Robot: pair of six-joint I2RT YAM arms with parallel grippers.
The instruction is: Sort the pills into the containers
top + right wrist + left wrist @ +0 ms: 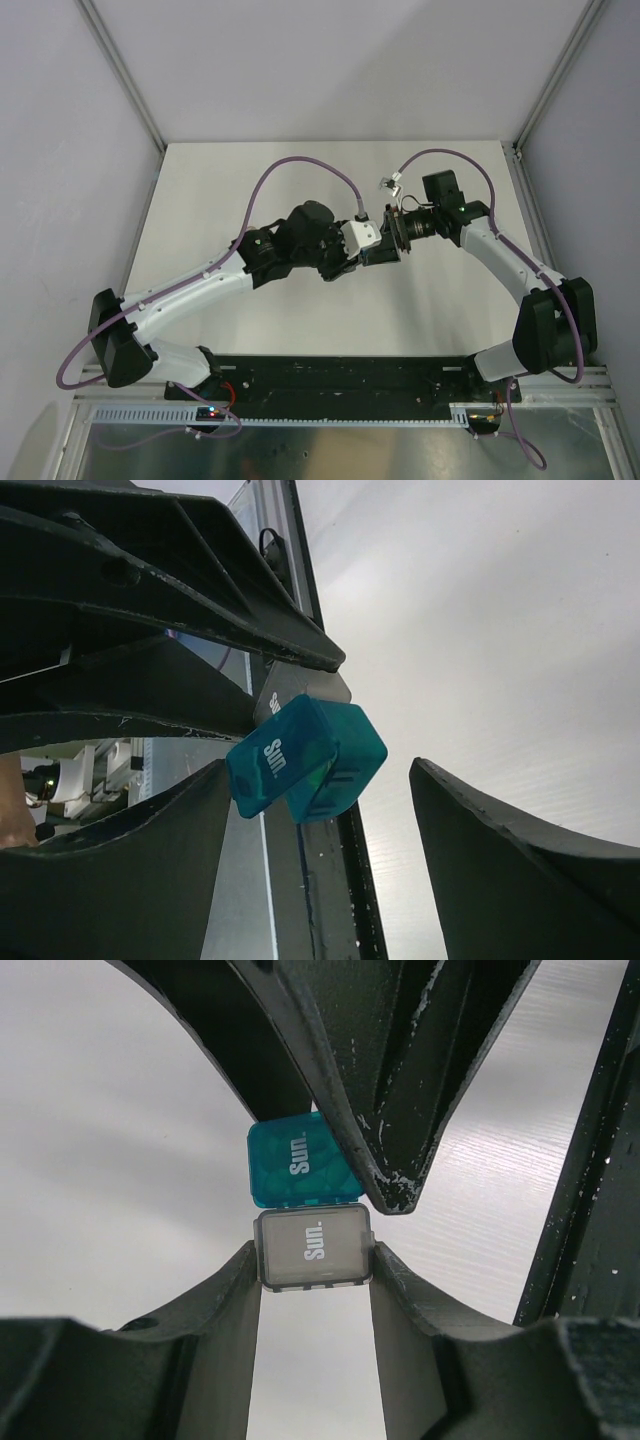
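The teal-blue box (300, 1165) marked "Sun." hangs above the table with a grey compartment joined to it. My left gripper (315, 1260) is shut on that grey compartment, one finger pressed on each side. My right gripper (320, 770) is open around the teal box (305, 760): its left finger lies against the box and its right finger (500, 860) stands apart. From above, both grippers meet mid-table, left (372, 243) and right (392, 245). Rounded shapes show through the teal wall; I cannot tell whether they are pills. Only this one of the containers shows.
The white table (250, 180) is walled by grey panels and aluminium posts (125, 75). Purple cables (300, 162) loop over both arms. A small white tag (388, 183) hangs near the right wrist. A black rail (340, 375) runs along the near edge.
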